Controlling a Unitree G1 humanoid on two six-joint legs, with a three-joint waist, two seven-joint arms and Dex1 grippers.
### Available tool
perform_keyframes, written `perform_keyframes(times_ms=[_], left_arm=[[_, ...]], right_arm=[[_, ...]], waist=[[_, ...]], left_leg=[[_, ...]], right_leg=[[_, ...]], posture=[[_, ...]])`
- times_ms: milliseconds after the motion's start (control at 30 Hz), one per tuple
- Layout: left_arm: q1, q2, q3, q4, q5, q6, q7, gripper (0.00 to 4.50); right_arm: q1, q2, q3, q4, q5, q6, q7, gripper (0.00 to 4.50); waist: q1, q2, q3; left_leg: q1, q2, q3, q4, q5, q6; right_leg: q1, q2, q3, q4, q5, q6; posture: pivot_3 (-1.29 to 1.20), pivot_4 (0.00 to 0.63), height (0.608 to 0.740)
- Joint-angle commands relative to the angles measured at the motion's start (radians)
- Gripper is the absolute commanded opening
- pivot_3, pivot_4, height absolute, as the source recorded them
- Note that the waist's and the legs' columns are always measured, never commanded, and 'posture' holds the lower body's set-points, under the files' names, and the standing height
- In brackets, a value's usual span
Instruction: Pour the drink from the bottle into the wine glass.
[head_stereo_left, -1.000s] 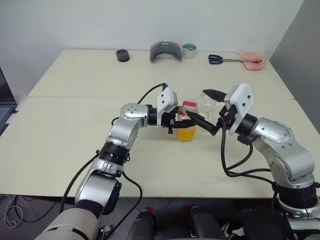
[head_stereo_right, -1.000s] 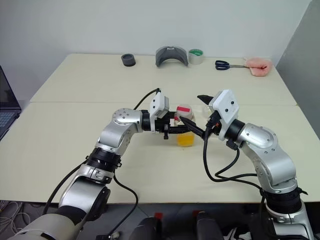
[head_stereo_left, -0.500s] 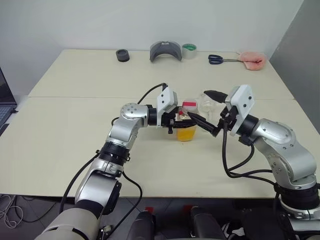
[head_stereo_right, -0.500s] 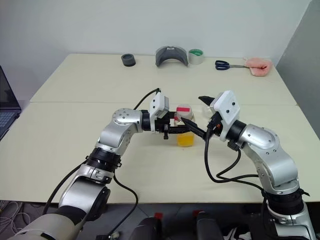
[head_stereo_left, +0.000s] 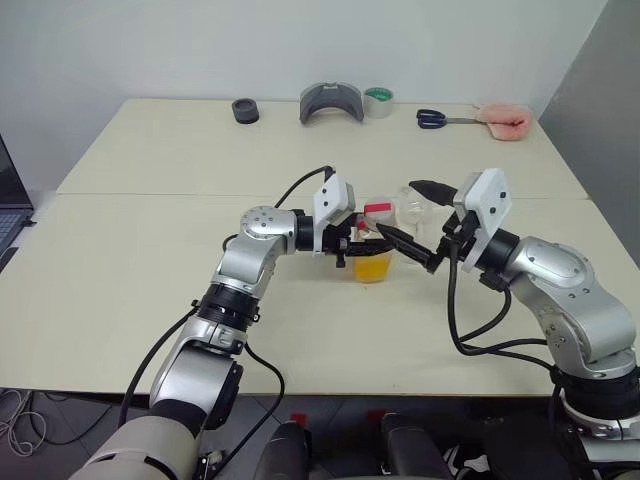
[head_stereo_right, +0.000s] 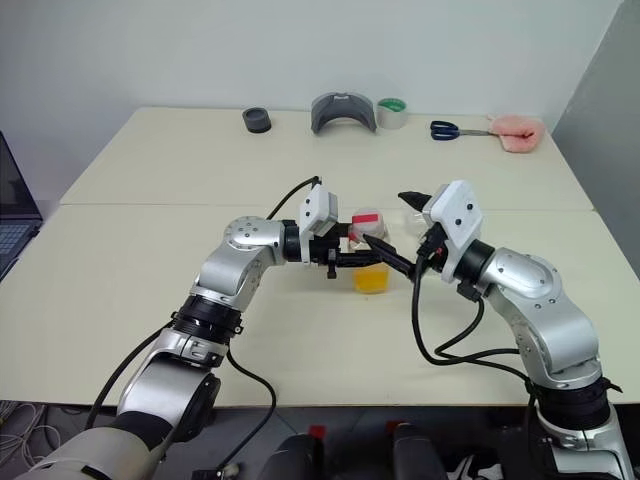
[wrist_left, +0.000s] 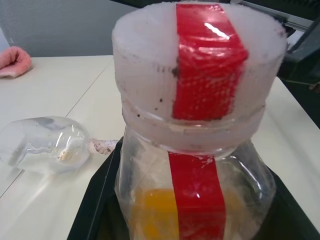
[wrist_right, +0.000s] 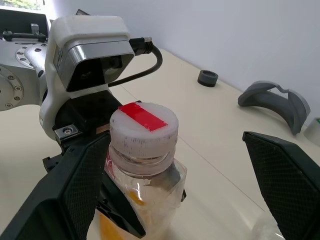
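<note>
The left claw (head_stereo_left: 362, 243) is clenched on the bottle (head_stereo_left: 374, 250), gripping it just below the cap (wrist_right: 143, 131) and holding it upright on the table (head_stereo_left: 150, 250). The cap is whitish with a red strip across its top and down the side, and it is on the bottle. The drink (head_stereo_left: 372, 266) fills the lower part of the bottle, under the left claw's fingers. The right claw (head_stereo_left: 418, 222) is released, its two black fingers (wrist_right: 70, 192) spread wide, one reaching in beside the bottle's neck and the other standing well off to the far side; neither finger can be seen to touch the bottle. The glass (wrist_left: 45, 144) lies on its side on the table just beyond the bottle, between the right claw's spread fingers as seen from the head, with no drink in it. Far behind both claws, along the table's back edge, sit a black ring (head_stereo_left: 245, 110), a grey curved piece (head_stereo_left: 332, 101), a tape roll (head_stereo_left: 378, 100), scissors (head_stereo_left: 440, 119) and a pink cloth (head_stereo_left: 503, 120).
</note>
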Motion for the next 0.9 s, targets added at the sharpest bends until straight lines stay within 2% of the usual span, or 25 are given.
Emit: perform_keyframes(times_ms=[33, 900], left_arm=[[-0.011, 0.000, 0.015, -0.024, -0.015, -0.021, -0.010, 1.82], [-0.005, 0.002, 0.016, -0.033, -0.015, -0.020, -0.005, 1.82]], right_arm=[[0.000, -0.012, -0.041, -0.025, 0.005, -0.007, -0.010, 4.50], [-0.004, -0.017, -0.035, -0.035, 0.033, 0.003, 0.010, 4.50]], waist=[[0.000, 0.000, 0.000], [0.000, 0.000, 0.000]], left_leg=[[0.000, 0.000, 0.000, 0.000, 0.000, 0.000], [0.000, 0.000, 0.000, 0.000, 0.000, 0.000]], right_leg=[[0.000, 0.000, 0.000, 0.000, 0.000, 0.000], [0.000, 0.000, 0.000, 0.000, 0.000, 0.000]], posture=[[0.00, 0.150, 0.740], [0.00, 0.150, 0.740]])
